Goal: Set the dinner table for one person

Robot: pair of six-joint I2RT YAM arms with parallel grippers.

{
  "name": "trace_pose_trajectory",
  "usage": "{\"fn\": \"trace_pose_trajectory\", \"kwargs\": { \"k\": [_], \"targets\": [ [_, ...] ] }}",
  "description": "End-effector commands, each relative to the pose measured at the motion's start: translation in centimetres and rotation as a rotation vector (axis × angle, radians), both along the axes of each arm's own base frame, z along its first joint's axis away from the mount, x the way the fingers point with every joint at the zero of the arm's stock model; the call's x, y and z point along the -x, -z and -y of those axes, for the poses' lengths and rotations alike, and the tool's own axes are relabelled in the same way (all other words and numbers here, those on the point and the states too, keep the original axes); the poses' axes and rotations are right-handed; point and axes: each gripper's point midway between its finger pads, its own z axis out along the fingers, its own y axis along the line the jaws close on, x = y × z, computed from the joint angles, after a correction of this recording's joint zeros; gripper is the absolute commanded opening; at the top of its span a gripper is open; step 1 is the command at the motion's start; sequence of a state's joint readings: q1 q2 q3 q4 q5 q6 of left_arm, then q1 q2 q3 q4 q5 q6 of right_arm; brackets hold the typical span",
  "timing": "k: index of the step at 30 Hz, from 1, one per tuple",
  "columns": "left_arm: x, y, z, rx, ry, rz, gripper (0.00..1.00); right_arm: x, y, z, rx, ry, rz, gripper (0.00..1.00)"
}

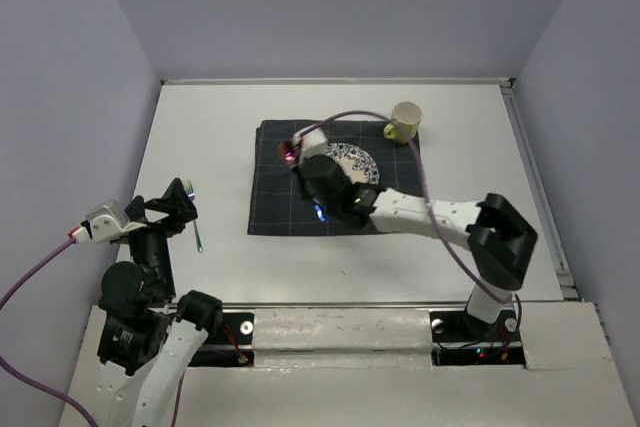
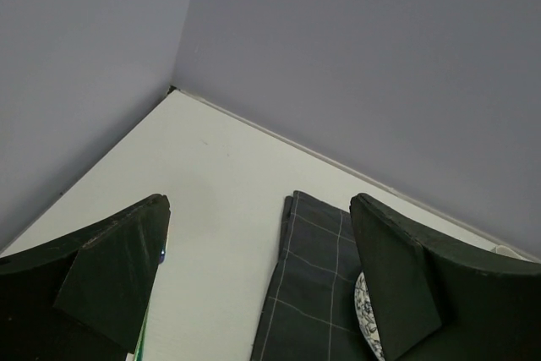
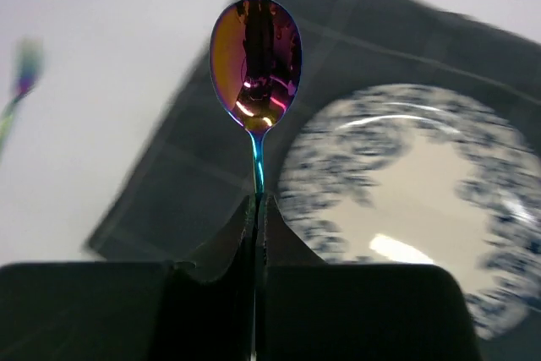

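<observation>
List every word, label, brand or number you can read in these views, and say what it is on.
No readable text in any view.
The plate carries only a blue floral pattern.
The cloth carries only pale grid lines.
No print shows on the mug or the spoon.

The dinner table (image 1: 205, 127) is a large, plain white, smooth, flat rectangular top, lying level.

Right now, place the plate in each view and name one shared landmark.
Top: plate on the cloth, partly under the right arm.
Left wrist: a sliver at the bottom edge, beside a finger.
Right wrist: right of centre, beside the spoon.
Shared landmark: that grid cloth under it.
</observation>
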State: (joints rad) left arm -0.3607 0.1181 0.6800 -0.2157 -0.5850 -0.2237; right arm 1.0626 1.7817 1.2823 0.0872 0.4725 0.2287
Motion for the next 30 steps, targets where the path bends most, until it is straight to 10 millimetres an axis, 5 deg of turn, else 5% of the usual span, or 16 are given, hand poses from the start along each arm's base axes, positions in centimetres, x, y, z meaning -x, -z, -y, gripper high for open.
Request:
{"fn": "trace_pose_trajectory", "kwargs": {
  "k": [1, 4, 8, 14, 20, 30],
  "targets": [
    [-0.3, -0.9, 0.8, -0.013, 0.040, 0.035, 0.99, -6.0, 0.8, 12.3, -0.076, 0.376, -0.023, 0.00],
    [-0.5, -0.7, 1.0, -0.016, 0.051, 0.027, 0.99, -7.0, 1.0, 16.3, -0.094, 0.451, -0.031, 0.00],
    [-0.7, -0.5, 1.3, -0.016, 0.062, 0.016, 0.99, -8.4, 4.0, 21.5, -0.059, 0.563, -0.072, 0.00],
    [-1.4, -0.3, 2.0, -0.033, 0.083, -0.005, 0.99, -9.8, 6.0, 25.8, -0.064, 0.657, -0.109, 0.00],
    [-1.6, -0.1, 2.0, -0.035, 0.077, -0.018, 0.99, -11.2, 8.7, 26.8, -0.047, 0.648, -0.149, 0.00],
    [-2.0, 0.3, 2.0, -0.037, 0.068, -0.041, 0.99, -12.9, 10.5, 26.9, -0.009, 0.624, -0.157, 0.00]
  ]
}}
